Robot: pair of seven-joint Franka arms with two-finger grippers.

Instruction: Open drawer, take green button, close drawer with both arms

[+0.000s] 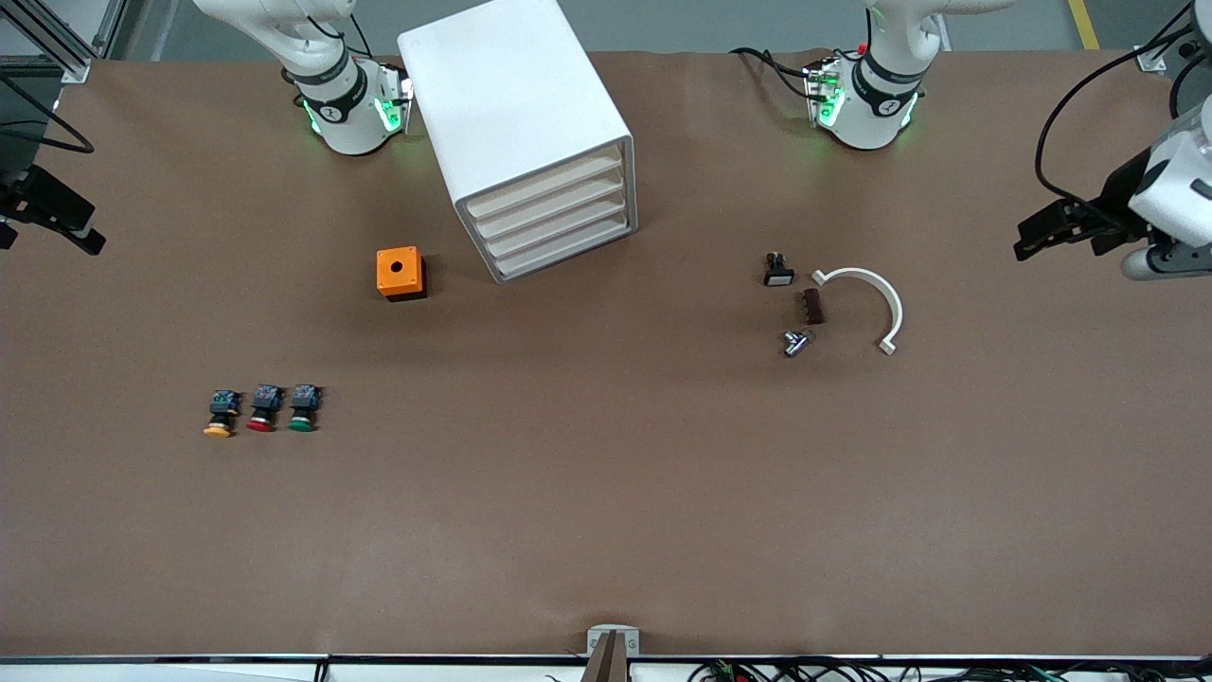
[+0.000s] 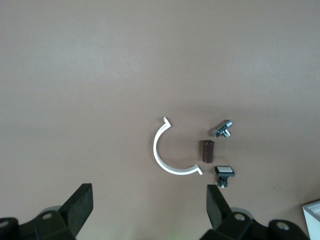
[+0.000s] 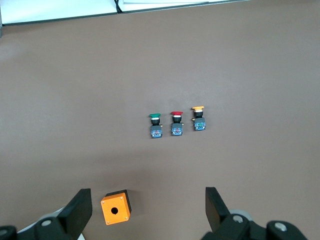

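The white cabinet (image 1: 516, 114) stands between the arm bases, its four cream-fronted drawers all shut. The drawer (image 1: 561, 229) is third from the top. The green-capped button (image 1: 302, 410) (image 3: 155, 125) lies on the table toward the right arm's end, nearer the front camera than the cabinet, last in a row of three. My right gripper (image 1: 57, 223) (image 3: 147, 209) hangs open and empty high over the right arm's end of the table. My left gripper (image 1: 1032, 237) (image 2: 149, 205) hangs open and empty high over the left arm's end.
A red-capped button (image 1: 263, 410) and a yellow-capped one (image 1: 222, 415) lie beside the green one. An orange box (image 1: 401, 273) sits next to the cabinet. Toward the left arm's end lie a white curved clip (image 1: 866, 303), a brown piece (image 1: 811, 306), a metal fitting (image 1: 795, 342) and a small switch (image 1: 778, 270).
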